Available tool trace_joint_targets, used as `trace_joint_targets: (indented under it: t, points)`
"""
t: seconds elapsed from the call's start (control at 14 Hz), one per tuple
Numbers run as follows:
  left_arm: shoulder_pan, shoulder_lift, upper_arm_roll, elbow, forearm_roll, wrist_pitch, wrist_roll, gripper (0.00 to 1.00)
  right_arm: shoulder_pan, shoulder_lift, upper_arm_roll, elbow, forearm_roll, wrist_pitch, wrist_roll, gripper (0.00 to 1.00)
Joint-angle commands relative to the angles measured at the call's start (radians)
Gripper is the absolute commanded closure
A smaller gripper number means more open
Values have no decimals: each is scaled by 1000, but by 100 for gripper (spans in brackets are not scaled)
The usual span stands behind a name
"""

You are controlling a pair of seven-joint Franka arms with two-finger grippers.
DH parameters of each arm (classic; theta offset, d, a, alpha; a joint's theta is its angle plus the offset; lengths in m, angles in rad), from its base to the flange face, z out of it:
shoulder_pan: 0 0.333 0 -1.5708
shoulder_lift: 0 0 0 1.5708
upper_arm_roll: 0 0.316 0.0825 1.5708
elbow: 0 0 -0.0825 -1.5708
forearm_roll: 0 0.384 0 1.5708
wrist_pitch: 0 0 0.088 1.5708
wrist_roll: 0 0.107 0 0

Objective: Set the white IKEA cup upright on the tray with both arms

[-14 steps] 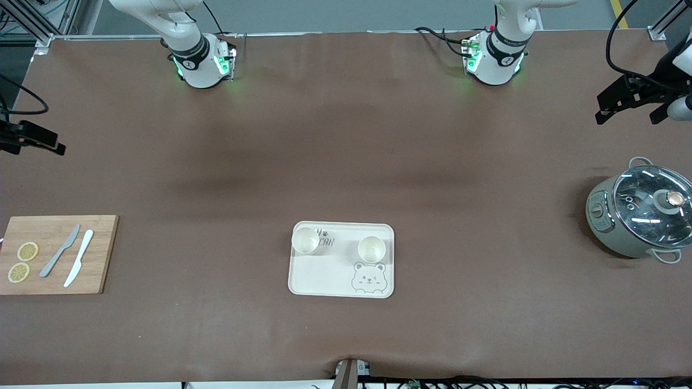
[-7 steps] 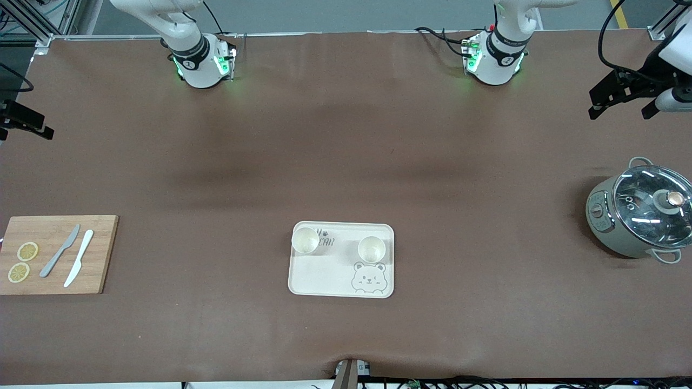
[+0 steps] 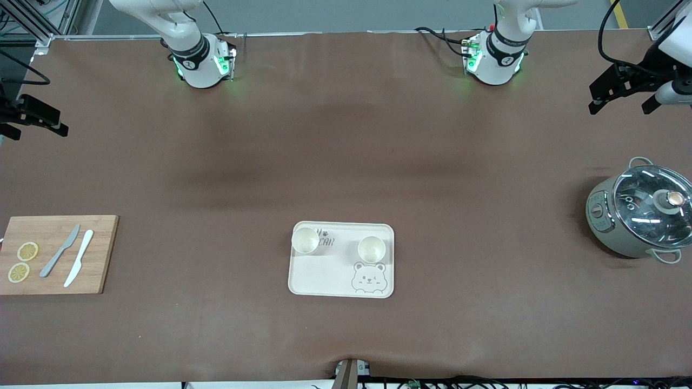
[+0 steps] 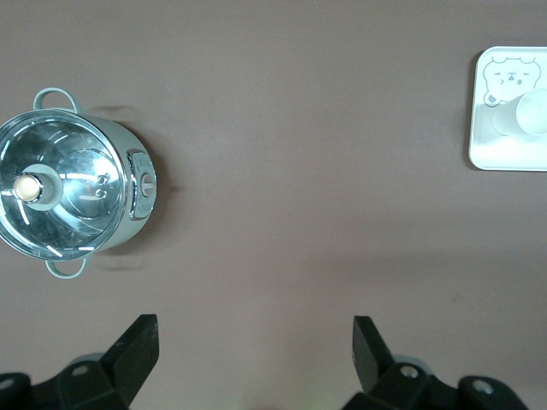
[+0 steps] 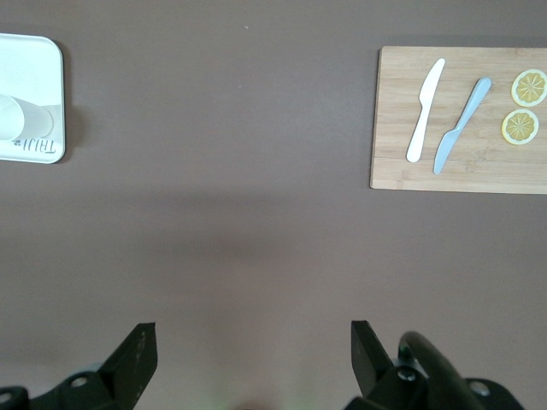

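Note:
The cream tray (image 3: 324, 278) with the bear face lies on the table toward the front camera. Two white cups stand upright on it, one (image 3: 305, 240) at the right arm's end and one (image 3: 372, 249) beside the bear. My left gripper (image 3: 620, 107) hangs open and empty over bare table at the left arm's end. In its wrist view the gripper (image 4: 255, 329) sees the tray (image 4: 504, 158) and one cup (image 4: 526, 115) far off. My right gripper (image 3: 35, 131) hangs open and empty over the table's edge at the right arm's end; its wrist view shows the gripper (image 5: 254, 335), the tray's corner (image 5: 38, 68) and a cup (image 5: 13, 118).
A grey-green pot with a glass lid (image 3: 640, 216) stands at the left arm's end. A wooden cutting board (image 3: 100, 259) at the right arm's end carries two knives (image 3: 70, 256) and two lemon slices (image 3: 22, 262). Cables run along the table's front edge.
Both grippers have drifted a little toward the bases' side of the table, still open. The tray and both cups have not moved.

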Motion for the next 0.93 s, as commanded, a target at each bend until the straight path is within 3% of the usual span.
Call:
trace_joint_targets:
  t: [0.0,0.86]
  points:
    - [-7,1,11,-11,-11,-3,10,0,-1,-16,1,6,-18,-9,2,0]
    - [8,1,17,-6,-7,7,12,0,-8,-16,0,6,-18,-35,4,0]
